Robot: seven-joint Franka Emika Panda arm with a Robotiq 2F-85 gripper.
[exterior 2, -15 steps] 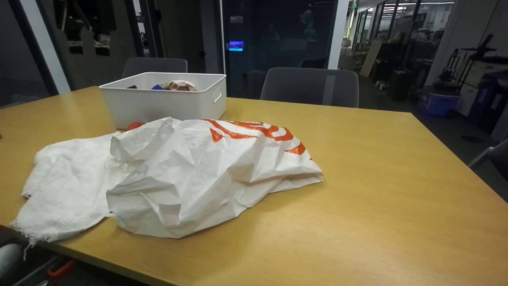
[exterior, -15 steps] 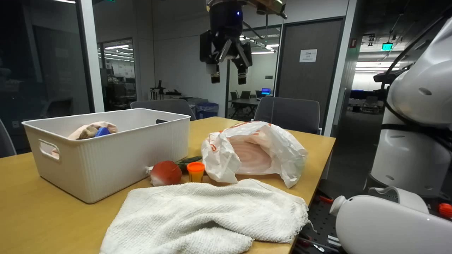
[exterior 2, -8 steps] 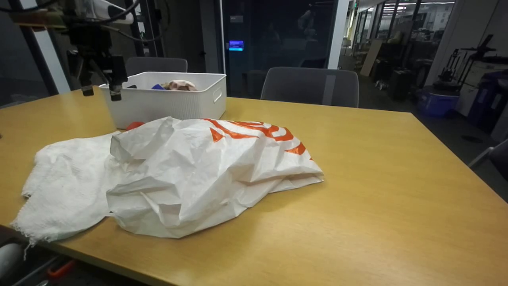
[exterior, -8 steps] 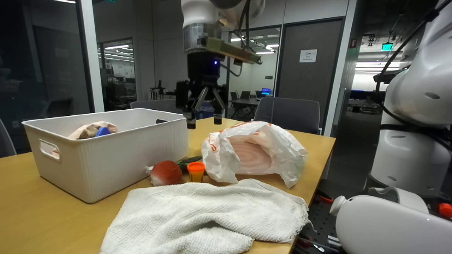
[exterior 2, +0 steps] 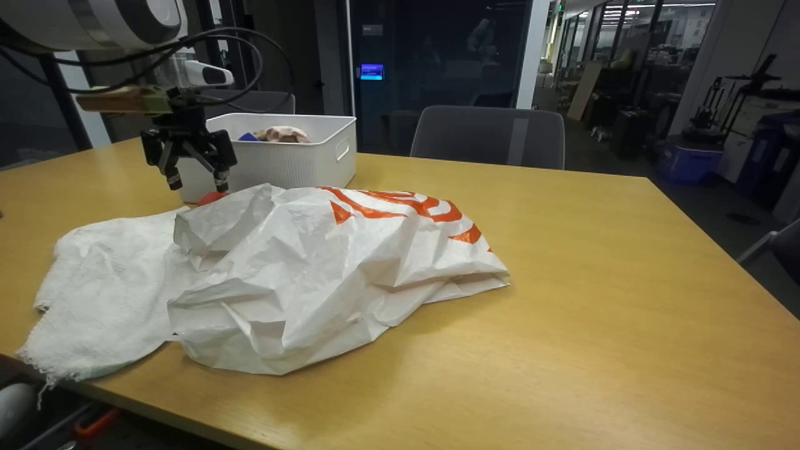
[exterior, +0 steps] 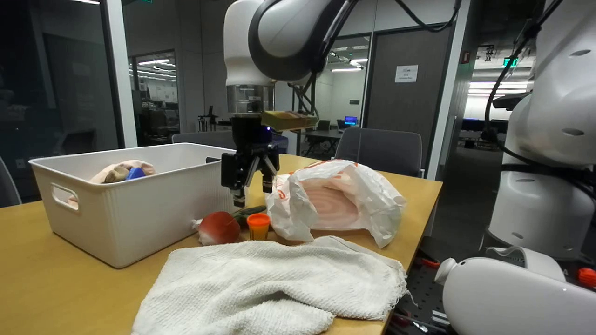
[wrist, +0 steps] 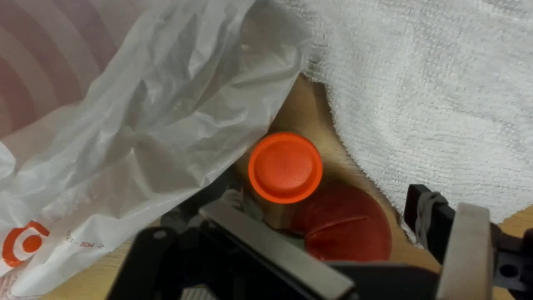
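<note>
Apparently at the approach stage, the gripper (exterior: 253,196) hangs, jaws apart, above the orange-lidded tub (wrist: 285,168) and red-and-white onion-like bulb (exterior: 219,228), where lowering would call for careful alignment.

Two cameras looked across the table (exterior 2: 612,300); a third looked steeply down.
In an exterior view, camera stood slightly above table height, towel (exterior: 270,279) nearest, facing past bag (exterior: 335,204) toward a door (exterior: 400,107), bin (exterior: 139,218) at left, robot base (exterior: 535,209) at right. In an exterior view, camera sat low, bag nearest, towel at left, facing over the bin toward chairs (exterior 2: 487,137) and a dark glass wall (exterior 2: 437,44). Both exterior views shared bag, towel, bin and gripper (exterior 2: 198,184), roughly crosswise. Wrist view, nearest of all, hung over the tub (wrist: 285,167), gripper at bottom edge, bag and towel shared with both exterior views.
</note>
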